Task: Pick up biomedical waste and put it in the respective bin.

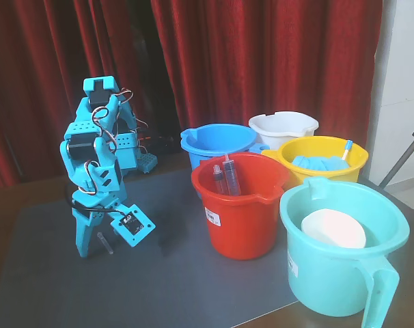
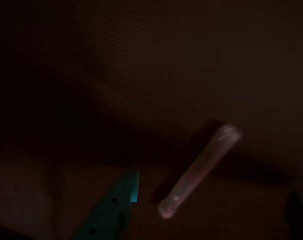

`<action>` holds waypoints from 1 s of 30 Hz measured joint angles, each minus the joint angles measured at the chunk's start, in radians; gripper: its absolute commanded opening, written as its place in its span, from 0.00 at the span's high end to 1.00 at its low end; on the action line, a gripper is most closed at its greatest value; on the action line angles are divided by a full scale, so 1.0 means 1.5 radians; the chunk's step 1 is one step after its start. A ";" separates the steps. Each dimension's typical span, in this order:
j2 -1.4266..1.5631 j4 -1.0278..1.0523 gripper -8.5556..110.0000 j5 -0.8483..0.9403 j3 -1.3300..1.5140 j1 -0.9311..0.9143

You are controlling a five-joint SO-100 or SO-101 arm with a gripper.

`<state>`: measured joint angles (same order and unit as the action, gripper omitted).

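Note:
The biomedical waste, a thin clear tube (image 1: 104,243), lies flat on the dark mat at the foot of the turquoise arm. My gripper (image 1: 92,244) points straight down over it, fingertips close to the mat. In the dim wrist view the tube (image 2: 199,170) lies slanted between one turquoise finger (image 2: 116,210) at the lower left and the other at the right edge, touching neither. The gripper (image 2: 211,212) is open. The royal-blue bin (image 1: 193,147) stands at the back, behind the red bucket, well to the right of the arm.
A red bucket (image 1: 241,225) holding syringes with dark fluid stands in front of the blue bin. A turquoise handled bucket (image 1: 343,287) sits front right, with yellow (image 1: 357,164) and white (image 1: 282,126) buckets behind. A tripod leg (image 1: 402,167) shows at the right edge.

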<state>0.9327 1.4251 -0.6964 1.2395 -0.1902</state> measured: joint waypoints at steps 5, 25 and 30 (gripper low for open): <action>0.000 0.004 0.67 0.000 0.000 0.006; 0.001 -0.009 0.67 -0.029 0.039 0.005; 0.001 -0.018 0.77 -0.044 0.040 0.003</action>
<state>0.9342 1.3975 -0.7624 1.2993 -0.1856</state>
